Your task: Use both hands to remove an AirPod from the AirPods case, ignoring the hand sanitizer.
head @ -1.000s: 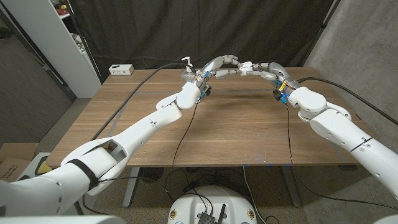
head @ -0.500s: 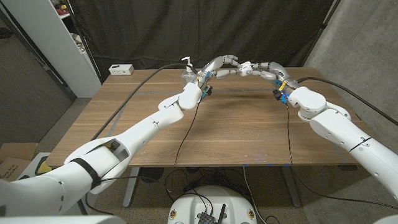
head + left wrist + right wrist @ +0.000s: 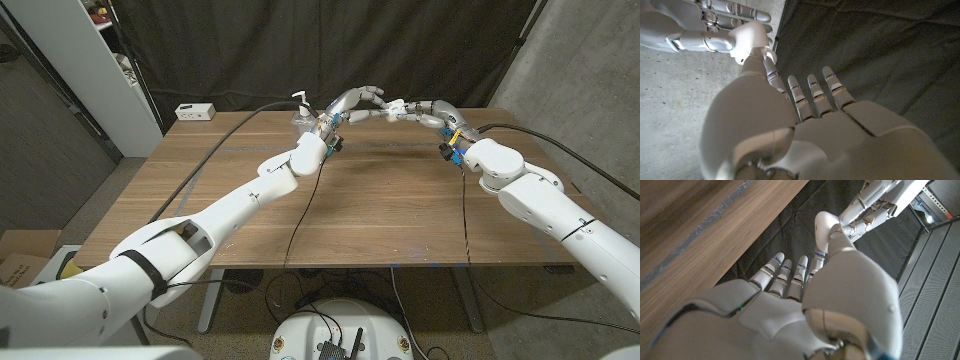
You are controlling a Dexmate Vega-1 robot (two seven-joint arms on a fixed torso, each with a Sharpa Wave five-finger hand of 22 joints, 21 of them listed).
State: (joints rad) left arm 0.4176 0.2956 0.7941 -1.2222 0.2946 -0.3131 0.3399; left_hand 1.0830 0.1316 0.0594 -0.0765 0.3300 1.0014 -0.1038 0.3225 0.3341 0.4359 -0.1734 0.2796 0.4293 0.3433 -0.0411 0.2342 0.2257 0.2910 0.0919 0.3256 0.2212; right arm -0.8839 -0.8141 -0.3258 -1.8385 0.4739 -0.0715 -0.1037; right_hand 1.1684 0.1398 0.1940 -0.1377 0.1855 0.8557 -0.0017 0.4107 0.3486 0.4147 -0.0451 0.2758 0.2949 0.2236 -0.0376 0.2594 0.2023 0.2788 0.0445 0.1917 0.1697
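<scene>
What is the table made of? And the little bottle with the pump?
The table looks like brown wood with a matte finish: grain streaks run along its boards. The bottle seems to be clear plastic with a white pump, though it is too small to tell.

Table (image 3: 400, 210): brown wood grain. Backdrop curtain (image 3: 300, 50) behind the table: black. Left hand (image 3: 352, 101) and right hand (image 3: 425, 110) above the table's far edge: silver-grey. Hand sanitizer (image 3: 300, 110) on the table: clear, white pump. Small box (image 3: 196, 111) at the table's far-left corner: white.

Sanitizer bottle (image 3: 299, 110) beside left hand (image 3: 349, 104)
</scene>
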